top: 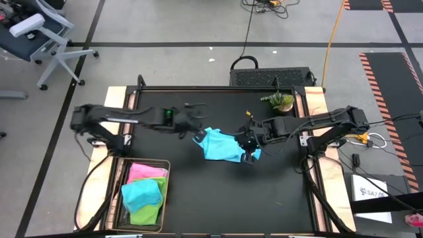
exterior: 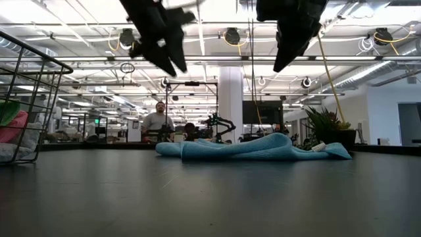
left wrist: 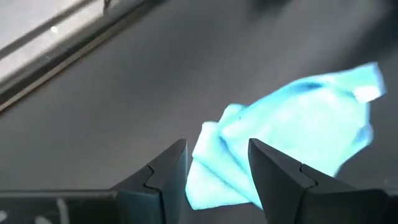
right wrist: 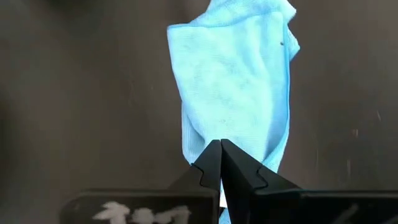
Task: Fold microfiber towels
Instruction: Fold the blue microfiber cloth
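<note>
Black table, largest thing in view, spread under both arms. Wire mesh basket at its near left corner, packed with pink towel, teal towel and lime green towel; a pale cloth glimpsed low in the basket in the low view, too dim to be sure of. Light blue towel crumpled flat on the middle of the table, lying between the two grippers, seen rumpled and low on the tabletop in the low view. Left gripper raised just beside the towel's left edge, fingers spread apart with nothing between them, towel showing past them. Right gripper raised over the towel's right end, fingers pressed together on nothing, cloth lying beneath. Small potted plant near the far right edge. Person standing in the room beyond.
</note>
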